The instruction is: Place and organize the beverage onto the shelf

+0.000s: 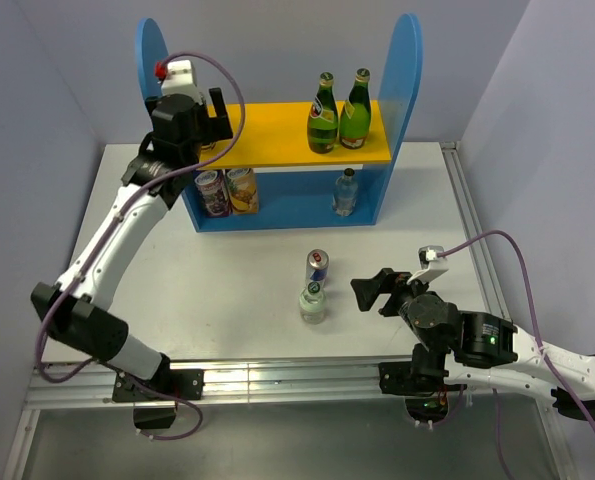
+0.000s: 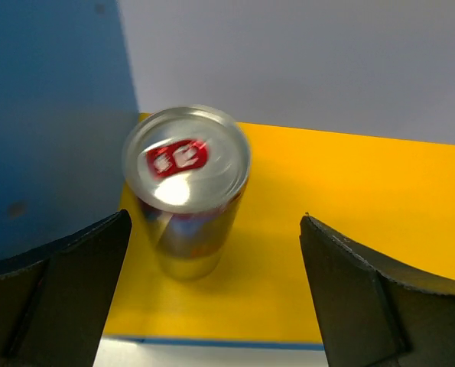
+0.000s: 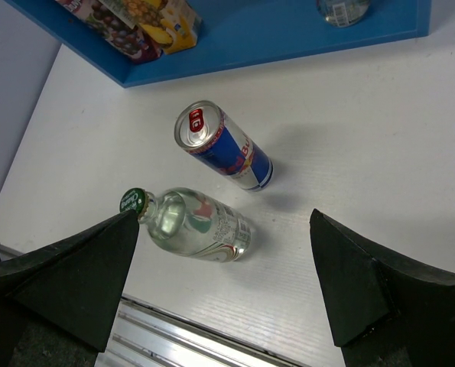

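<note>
Standing wide open, both grippers held nothing.
Your left gripper (image 1: 217, 112) straddled a silver can (image 2: 187, 187) upright on the shelf's (image 1: 407, 70) yellow board (image 1: 287, 140), upper left; the blue can (image 1: 317, 267) and clear bottle (image 1: 313, 300) stood upright at the centre of the table (image 1: 227, 300), left of your nearer right gripper (image 1: 369, 285).

Silver can (image 2: 186, 191) blurred, its label illegible

Four bottles (image 1: 322, 125), four cans (image 1: 317, 267), one shelf (image 1: 277, 130).
</note>
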{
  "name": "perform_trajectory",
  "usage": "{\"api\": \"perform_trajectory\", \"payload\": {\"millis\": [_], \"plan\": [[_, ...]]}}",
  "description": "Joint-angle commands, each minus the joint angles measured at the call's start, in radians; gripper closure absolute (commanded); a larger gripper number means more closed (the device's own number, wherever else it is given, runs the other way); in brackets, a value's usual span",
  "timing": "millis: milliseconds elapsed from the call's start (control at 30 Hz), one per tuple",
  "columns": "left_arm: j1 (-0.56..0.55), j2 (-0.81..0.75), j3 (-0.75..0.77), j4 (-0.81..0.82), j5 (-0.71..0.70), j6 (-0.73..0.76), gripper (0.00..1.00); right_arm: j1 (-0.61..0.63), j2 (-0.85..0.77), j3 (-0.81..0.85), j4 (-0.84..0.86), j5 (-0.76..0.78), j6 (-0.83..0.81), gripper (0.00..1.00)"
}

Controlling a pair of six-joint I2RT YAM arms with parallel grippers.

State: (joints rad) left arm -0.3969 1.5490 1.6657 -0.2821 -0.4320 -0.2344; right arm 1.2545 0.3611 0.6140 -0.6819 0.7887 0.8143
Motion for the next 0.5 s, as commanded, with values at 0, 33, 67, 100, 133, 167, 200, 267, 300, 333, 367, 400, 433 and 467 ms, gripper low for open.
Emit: {"api": "perform_trajectory", "payload": {"millis": [0, 33, 67, 100, 133, 167, 200, 267, 300, 333, 367, 400, 433, 467], "plan": [[0.006, -0.163, -0.013, -0.048, -0.059, -0.058, 0.01, 0.008, -0.007, -0.008, -0.008, 0.020, 0.016, 0.00], [-0.006, -0.188, -0.021, -0.072, -0.065, -0.059, 0.01, 0.008, -0.008, -0.008, -0.011, 0.021, 0.016, 0.00], [-0.044, -0.213, -0.030, -0.081, -0.083, -0.056, 0.01, 0.008, -0.007, -0.008, -0.010, 0.024, 0.017, 0.00], [-0.074, -0.268, -0.056, -0.094, -0.144, -0.046, 0.01, 0.008, -0.008, -0.008, -0.010, 0.029, 0.019, 0.00], [-0.156, -0.295, -0.072, -0.106, -0.178, -0.046, 0.01, 0.008, -0.008, -0.011, -0.011, 0.032, 0.019, 0.00], [-0.198, -0.322, -0.093, -0.129, -0.191, -0.051, 0.01, 0.008, -0.010, -0.010, -0.013, 0.033, 0.019, 0.00], [-0.235, -0.375, -0.156, -0.135, -0.163, -0.068, 0.01, 0.008, -0.010, -0.010, -0.010, 0.038, 0.020, 0.00], [-0.319, -0.430, -0.306, -0.102, -0.123, -0.094, 0.01, 0.008, -0.011, -0.013, -0.008, 0.041, 0.017, 0.00], [-0.339, -0.473, -0.360, -0.085, -0.066, -0.129, 0.01, 0.008, -0.011, -0.013, -0.007, 0.040, 0.019, 0.00], [-0.353, -0.490, -0.413, -0.062, -0.039, -0.144, 0.01, 0.008, -0.013, -0.013, -0.007, 0.041, 0.019, 0.00], [-0.371, -0.506, -0.519, -0.039, -0.018, -0.158, 0.01, 0.008, -0.013, -0.013, -0.007, 0.040, 0.017, 0.00], [-0.378, -0.521, -0.564, 0.003, -0.007, -0.195, 0.01, 0.008, -0.011, -0.013, -0.007, 0.038, 0.017, 0.00], [-0.391, -0.524, -0.602, 0.018, 0.004, -0.218, 0.01, 0.008, -0.010, -0.011, -0.008, 0.038, 0.017, 0.00], [-0.396, -0.527, -0.641, 0.036, 0.010, -0.238, 0.01, 0.008, -0.008, -0.011, -0.010, 0.037, 0.017, 0.00]]}}
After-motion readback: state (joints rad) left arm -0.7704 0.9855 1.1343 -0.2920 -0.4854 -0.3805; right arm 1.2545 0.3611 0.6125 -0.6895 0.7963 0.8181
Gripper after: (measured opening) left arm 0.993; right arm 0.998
